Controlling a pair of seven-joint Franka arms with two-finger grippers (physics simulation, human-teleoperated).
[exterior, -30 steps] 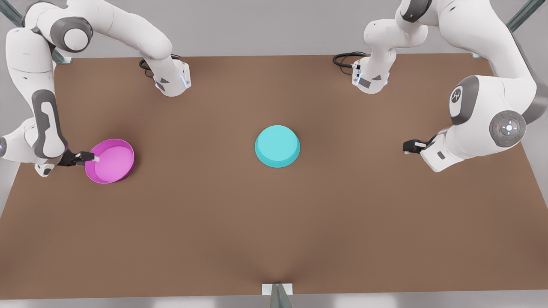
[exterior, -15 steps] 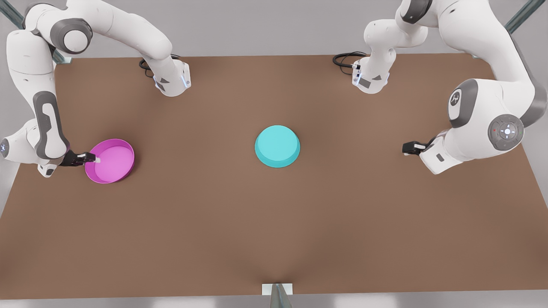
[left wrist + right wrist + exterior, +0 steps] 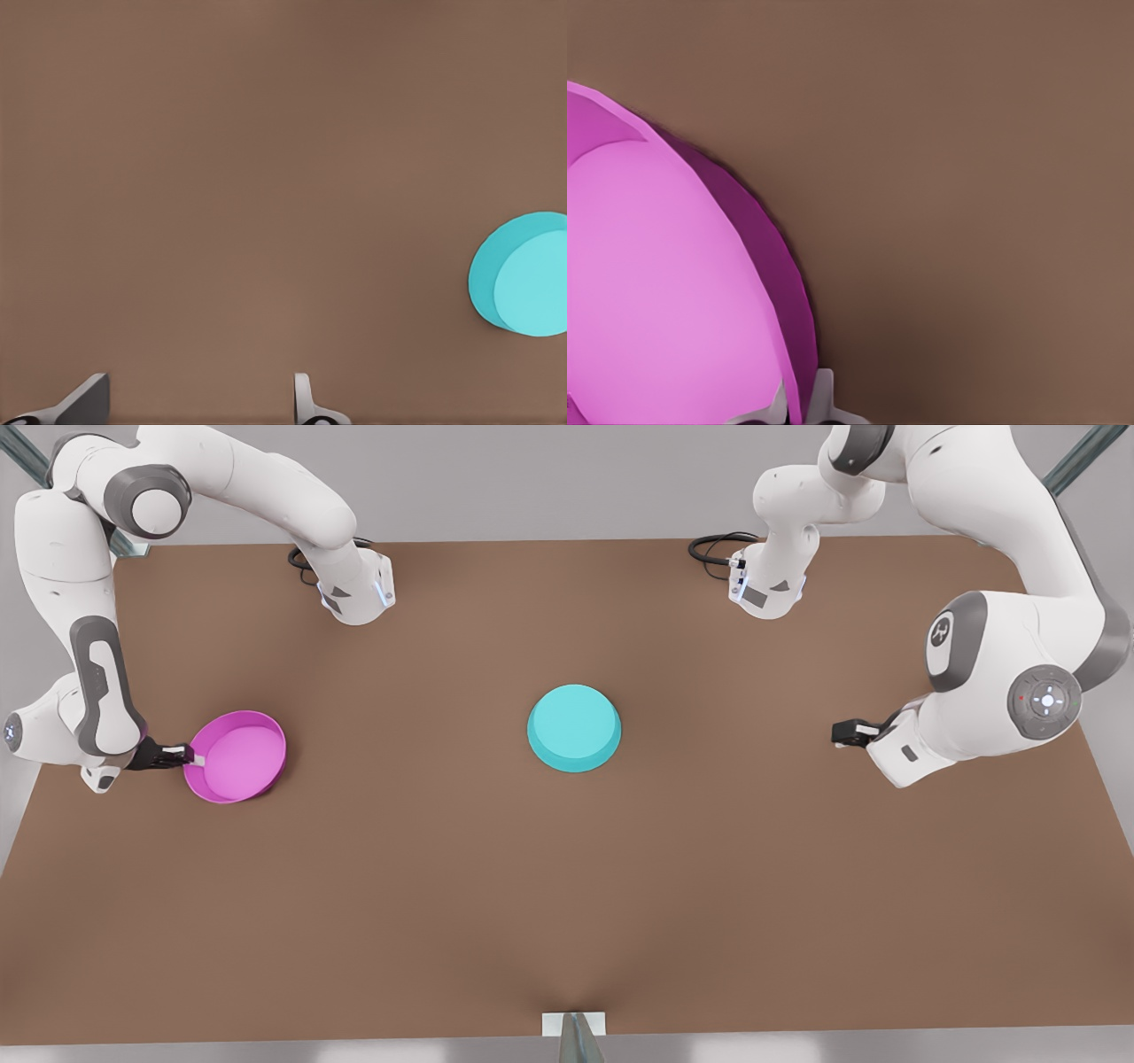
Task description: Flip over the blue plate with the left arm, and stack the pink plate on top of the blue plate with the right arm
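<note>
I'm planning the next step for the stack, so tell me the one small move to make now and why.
Probably lift the pink plate a little and start carrying it toward the blue plate. The right gripper is shut on the pink plate's rim, fingers either side of the wall. The blue plate lies base up at the table's middle, and the left gripper waits open, well clear of it.

**Pink plate shifted and raised — right arm**

Pink plate [image 3: 237,756] now sits slightly nearer the counter's middle and a little higher in the front view than 1.0 s ago, its rim clamped in the right pincer [image 3: 193,758]. Right arm's elbow has moved with it. Left pincer [image 3: 842,733] has crept marginally — barely perceptible drift.
</note>
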